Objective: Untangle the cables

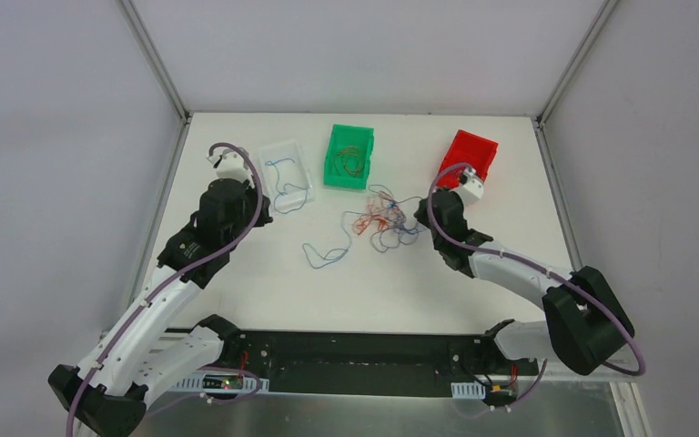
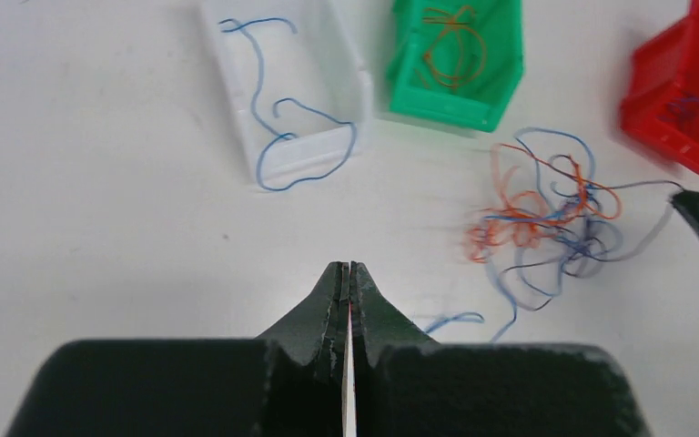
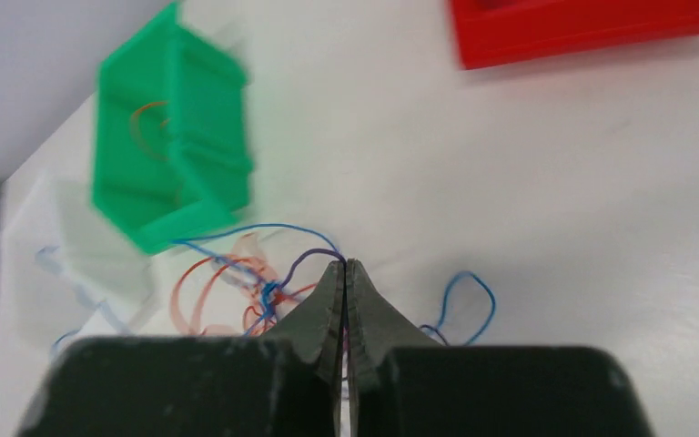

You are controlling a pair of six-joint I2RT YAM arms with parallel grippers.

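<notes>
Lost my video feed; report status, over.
Left pincer shut. Right pincer shut on purple strand of cable knot. Green bin just beyond knot.

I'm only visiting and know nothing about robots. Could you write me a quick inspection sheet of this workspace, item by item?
Surface: white table, flat.
Job's things: tangle of blue, orange and purple wires mid-table; loose blue strand lying near it; blue wire in the clear bin, partly draped over its edge; orange wire in the green bin; red bin, contents unclear.
Clutter: nothing seen.
Grippers: left gripper shut, nothing seen in it; right gripper shut on a purple strand leading from the tangle.
Cables: lilac hoses run along both arms.
Surroundings: plain pale walls, metal frame posts.
</notes>
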